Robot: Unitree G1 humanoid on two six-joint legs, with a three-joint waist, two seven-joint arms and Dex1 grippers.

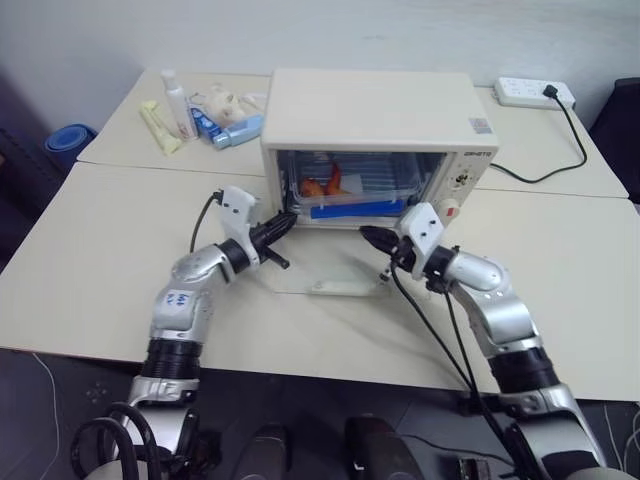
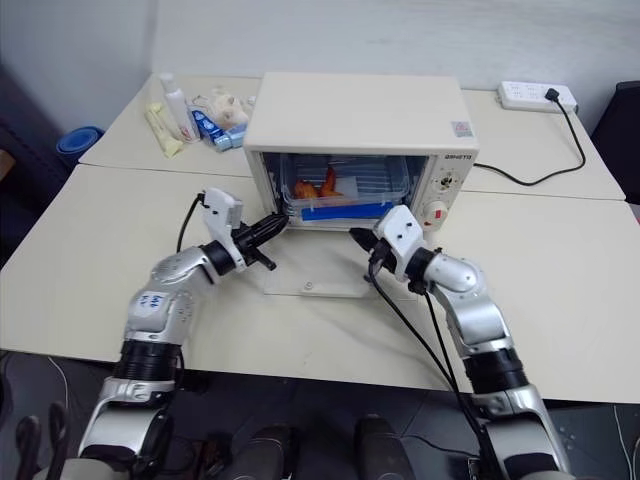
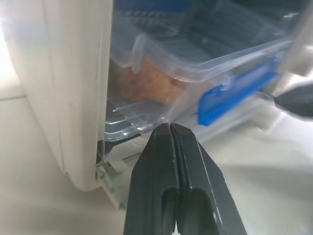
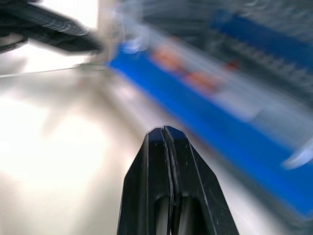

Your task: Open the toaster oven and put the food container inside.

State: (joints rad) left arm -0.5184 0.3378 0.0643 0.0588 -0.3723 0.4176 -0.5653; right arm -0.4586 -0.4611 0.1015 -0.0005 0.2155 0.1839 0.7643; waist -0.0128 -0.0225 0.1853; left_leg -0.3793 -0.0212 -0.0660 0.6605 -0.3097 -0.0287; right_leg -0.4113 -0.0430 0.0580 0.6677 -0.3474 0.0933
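The toaster oven (image 1: 378, 118) sits at the far middle of the pale surface (image 1: 90, 260), its glass door (image 1: 330, 268) folded down flat toward the near side, with the cream bar handle at its near edge. The food container (image 1: 352, 186) lies inside the oven cavity, its clear lid and walls showing orange food pieces toward the left and a blue clip latch (image 1: 352, 208) along its near long side. In the left wrist view the container's near corner stands at the mouth of the cavity, just inside the oven's left wall.

The left end effector (image 1: 283, 226) is closed and empty, its two black fingers (image 3: 171, 161) pressed together. It points at the lower left corner of the oven opening, very close to the container's near left corner; actual contact cannot be told. The right end effector (image 1: 368, 237) is likewise closed with nothing in it, and hovers over the open door, just in front of the right part of the opening, near the blue latch.

The oven's right panel carries knobs and a red button (image 1: 452, 211). At the far left of the surface lie small bottles and tubes (image 1: 195, 118). At the far right a white power strip (image 1: 536, 93) rests with a black cable (image 1: 560, 150) running from it toward the oven.
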